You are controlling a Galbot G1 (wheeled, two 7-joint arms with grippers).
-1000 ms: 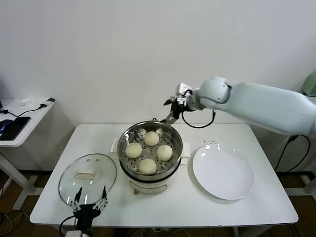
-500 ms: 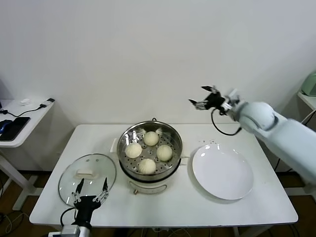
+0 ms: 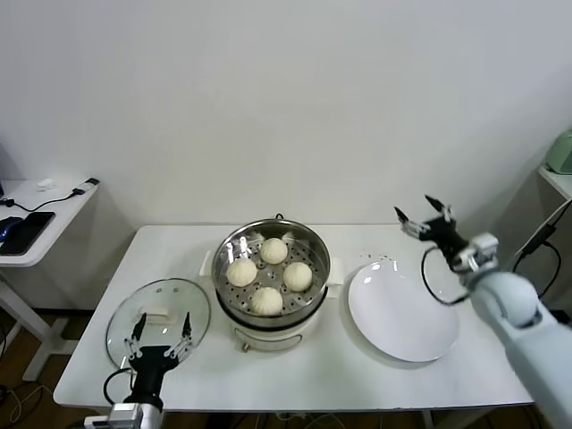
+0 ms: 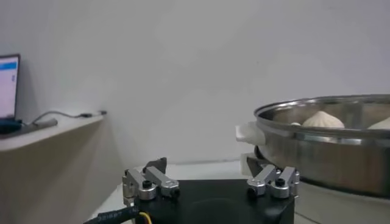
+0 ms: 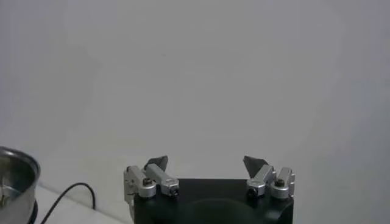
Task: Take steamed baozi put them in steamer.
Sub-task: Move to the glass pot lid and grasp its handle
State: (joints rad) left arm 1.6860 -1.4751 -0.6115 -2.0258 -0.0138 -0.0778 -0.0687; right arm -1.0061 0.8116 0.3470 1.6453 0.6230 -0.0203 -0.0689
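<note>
Finding: all four steamed baozi (image 3: pixel 269 274) sit on the perforated tray inside the steamer (image 3: pixel 273 308), which stands at mid-bench between the glass lid (image 3: pixel 158 322) on the robot's left and the white plate (image 3: pixel 403 311) on its right. The plate is bare. The loading therefore appears complete.

Right end effector (image 3: pixel 426 221): raised above the far edge of the plate, well apart from the steamer, fingers spread, carrying nothing. The right wrist view confirms the released state, showing wall beyond the fingertips (image 5: pixel 156 163), with the steamer's rim and a cable at lower left.

Left end effector (image 3: pixel 162 333): raised over the near edge of the bench, in front of the lid, fingers spread and empty. Its wrist view shows the steamer's steel wall (image 4: pixel 329 146) side-on with bun tops above the rim.

Step in hand, as judged: clearing the right arm away from the pot. To do this well, the arm should travel high and outward, keeping the cable and fingers off the plate and steamer rim, so that nothing loaded is disturbed.

Orientation: the steamer stands upright, mouth facing up, with its axis vertical; being round, it has no long axis in plan beyond the line through its side handles, which runs across the bench. The buns sit dome-up in a rough diamond, apart from one another.
</note>
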